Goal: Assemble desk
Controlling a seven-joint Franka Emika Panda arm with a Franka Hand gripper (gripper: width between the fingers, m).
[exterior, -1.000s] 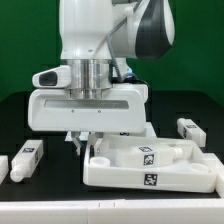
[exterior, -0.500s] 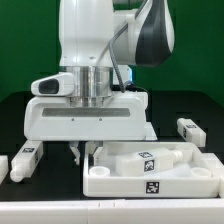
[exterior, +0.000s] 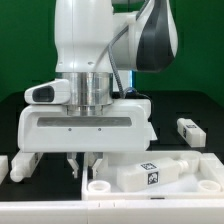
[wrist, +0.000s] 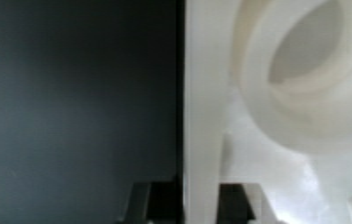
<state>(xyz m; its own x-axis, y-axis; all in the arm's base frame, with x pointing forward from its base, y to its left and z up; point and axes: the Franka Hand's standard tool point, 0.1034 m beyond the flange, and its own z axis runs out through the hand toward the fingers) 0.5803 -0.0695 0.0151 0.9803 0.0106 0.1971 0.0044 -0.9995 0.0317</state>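
The desk's white rimmed tabletop (exterior: 190, 186) lies low in the exterior view, right of centre. A round corner socket (exterior: 98, 185) shows at its near left corner. My gripper (exterior: 84, 164) hangs over that corner, shut on the tabletop's left rim. In the wrist view the rim wall (wrist: 199, 100) runs straight between my dark fingers (wrist: 157, 203), with my gripper (wrist: 198, 206) closed on it and the socket (wrist: 315, 60) close beside it. A white tagged leg (exterior: 150, 172) lies inside the tabletop.
Two more white legs sit on the black table: one (exterior: 21, 166) at the exterior view's left, one (exterior: 190, 130) at its right. The robot's wide white hand body (exterior: 85, 125) hides the middle of the scene. A green wall stands behind.
The hand has come nearer the camera and lower in the exterior view, and the tabletop with the leg in it has shifted with it toward the picture's lower edge.
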